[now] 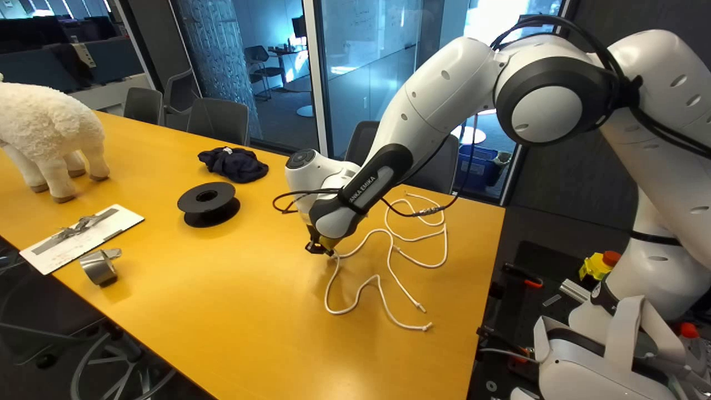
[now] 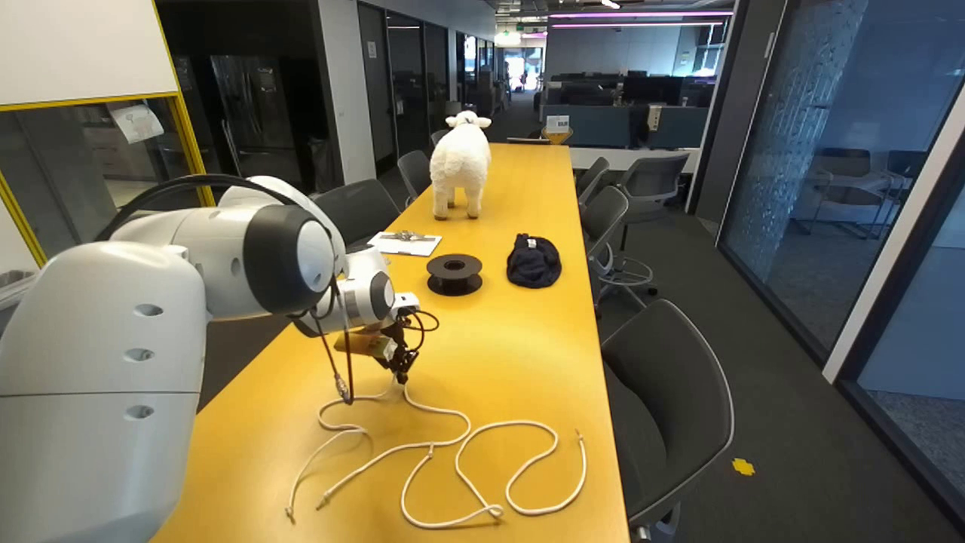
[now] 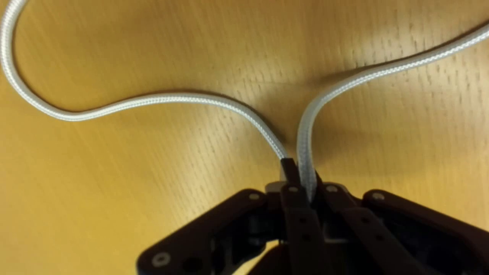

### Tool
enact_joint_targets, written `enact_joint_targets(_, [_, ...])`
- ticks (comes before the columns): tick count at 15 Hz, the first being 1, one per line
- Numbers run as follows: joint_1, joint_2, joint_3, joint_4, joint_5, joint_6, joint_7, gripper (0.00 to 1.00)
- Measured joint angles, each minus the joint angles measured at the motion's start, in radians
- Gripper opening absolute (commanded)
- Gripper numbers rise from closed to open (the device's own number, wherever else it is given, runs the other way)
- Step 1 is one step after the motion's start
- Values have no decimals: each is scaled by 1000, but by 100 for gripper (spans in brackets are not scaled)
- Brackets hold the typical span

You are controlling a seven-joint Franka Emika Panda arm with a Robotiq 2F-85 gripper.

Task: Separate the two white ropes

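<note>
The gripped rope (image 3: 172,98) crosses the upper part of the wrist view and leaves the frame at upper left and right; its bend is hidden by the fingers (image 3: 303,229). The loose rope (image 2: 520,422) winds over the table (image 2: 520,354) at lower center and right of an exterior view. There, one tip of it lies at the edge of the gripped rope, whose own ends are at lower left; whether the two touch cannot be made out. In an exterior view, a black cable (image 1: 427,211) hangs right of center and covers small parts of the loose rope. The sheep (image 1: 50,122) is cut off at the left edge, the headset (image 1: 600,361) at the bottom edge, lower right, and the arm (image 1: 444,83) at the right edge. The cloth (image 2: 534,262), dark and bunched right of the spool (image 2: 454,276), is hard to identify.

The gripper (image 3: 305,179), lower center of the wrist view, is closed, its fingers standing nearly together on the gripped rope: one length disappears at the tip of the finger on the frame's left, the other runs in between the two. The fingers are dark, and whether they touch the table cannot be told.
</note>
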Motion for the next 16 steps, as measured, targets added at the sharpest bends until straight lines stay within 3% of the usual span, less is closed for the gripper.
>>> enact_joint_targets(7, [91,15,-110,12,-119,-121,386,1])
enact_joint_targets(16, [44,72,-87,109,-126,-285,583,1])
